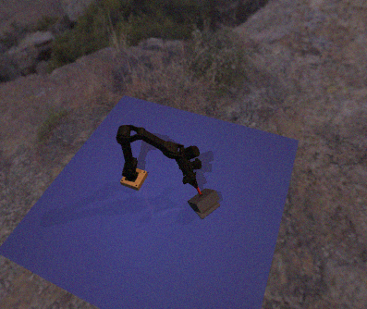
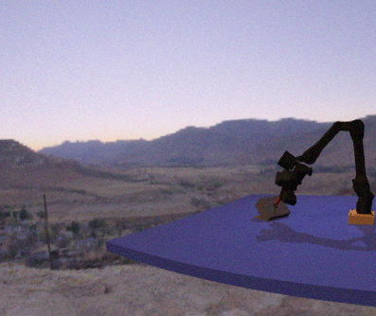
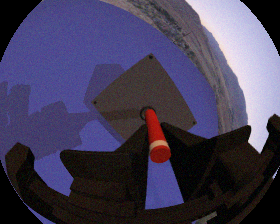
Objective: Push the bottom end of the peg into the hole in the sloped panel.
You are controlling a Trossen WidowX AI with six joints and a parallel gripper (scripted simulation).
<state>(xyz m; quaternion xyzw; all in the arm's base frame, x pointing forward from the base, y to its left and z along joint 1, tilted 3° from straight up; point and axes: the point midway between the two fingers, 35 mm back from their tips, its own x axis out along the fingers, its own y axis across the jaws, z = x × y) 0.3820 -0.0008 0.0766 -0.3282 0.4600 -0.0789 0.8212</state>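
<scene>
A round red peg (image 1: 199,191) (image 2: 277,201) (image 3: 155,128) with a pale band near its top end is held tilted over the sloped panel. The grey-brown panel (image 1: 205,202) (image 2: 267,208) (image 3: 163,82) has one round, dark-rimmed hole (image 3: 143,111) in its face. The peg's bottom end is at the hole in the wrist view and covers most of it; how far it is inside cannot be told. My gripper (image 1: 197,186) (image 2: 281,201) (image 3: 153,127) is shut on the peg, just above the panel face.
The panel stands on a blue table top (image 1: 140,250) (image 2: 205,255) (image 3: 51,60). The arm's orange base block (image 1: 136,179) (image 2: 361,217) stands a little way off from it. Small dark screws sit at the panel's corners. The arm casts shadows across the table.
</scene>
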